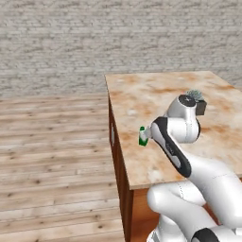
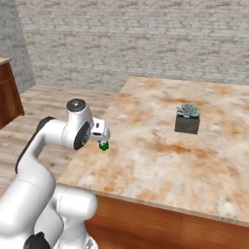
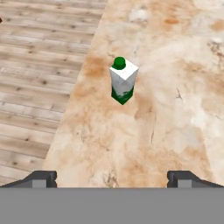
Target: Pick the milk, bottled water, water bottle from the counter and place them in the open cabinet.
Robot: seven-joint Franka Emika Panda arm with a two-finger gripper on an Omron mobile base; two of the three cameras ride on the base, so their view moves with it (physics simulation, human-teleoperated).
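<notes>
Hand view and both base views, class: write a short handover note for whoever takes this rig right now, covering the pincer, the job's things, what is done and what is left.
Pincer: open, empty, hanging above the beige marble counter with rust-orange veins.
Small green-and-white milk carton with a green cap: upright on the counter near its edge beside the wooden floor, ahead of the pincer, untouched.
Small potted succulent in a dark square pot: farther in on the counter, not part of the job.
Done: nothing placed, as far as these views show.
Left: grasp the milk and carry it to the cabinet; then the two bottles.

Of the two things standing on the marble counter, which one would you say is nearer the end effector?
The milk, the green-and-white carton near the counter's edge, ahead of the open end effector; the potted succulent stands farther in.
</notes>
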